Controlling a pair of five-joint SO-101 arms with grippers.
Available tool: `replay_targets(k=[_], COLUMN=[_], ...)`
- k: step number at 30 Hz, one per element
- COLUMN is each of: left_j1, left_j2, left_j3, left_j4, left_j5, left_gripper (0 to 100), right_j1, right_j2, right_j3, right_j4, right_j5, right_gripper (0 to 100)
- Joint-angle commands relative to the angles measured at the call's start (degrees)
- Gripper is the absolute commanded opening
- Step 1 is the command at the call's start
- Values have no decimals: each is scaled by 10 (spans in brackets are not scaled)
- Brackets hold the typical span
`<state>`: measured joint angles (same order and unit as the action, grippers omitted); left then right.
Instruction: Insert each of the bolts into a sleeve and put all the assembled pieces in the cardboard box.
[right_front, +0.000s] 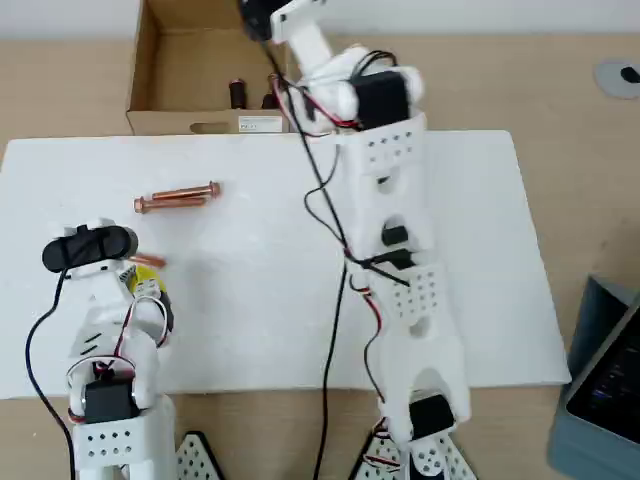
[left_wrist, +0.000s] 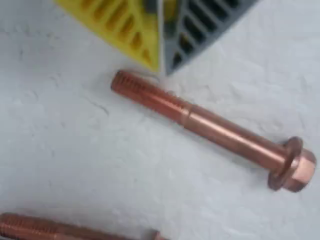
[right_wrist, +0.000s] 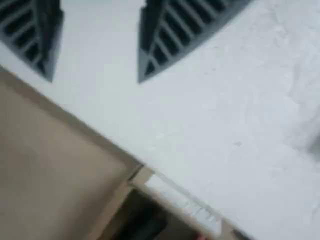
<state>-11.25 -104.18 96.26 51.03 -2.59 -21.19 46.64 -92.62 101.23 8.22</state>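
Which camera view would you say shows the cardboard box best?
The high view: the cardboard box sits open-topped, dark pieces inside, the right arm partly covering it. The right wrist view catches one corner with its white label.

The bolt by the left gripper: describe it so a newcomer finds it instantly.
Start at the white mat, then the left gripper near its left edge. The copper bolt lies singly at its tip; two other bolts lie paired nearer the cardboard box.
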Motion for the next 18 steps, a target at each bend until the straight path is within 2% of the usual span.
replay_targets(k=[1,8,18], left_j1=[2,1,1], left_j2=[-2,-2,-2], left_j3=[7,7,7], left_j4=[4,4,4], left_j5=[-3,-3,-3], left_gripper=[2,2,2], right_j1=[20,40,109], right_j2=[-66,-170,-313], right_j3=[-15,150,456], right_j4=[12,12,11], right_j5=[-4,-4,-4], right_gripper=[130,131,132])
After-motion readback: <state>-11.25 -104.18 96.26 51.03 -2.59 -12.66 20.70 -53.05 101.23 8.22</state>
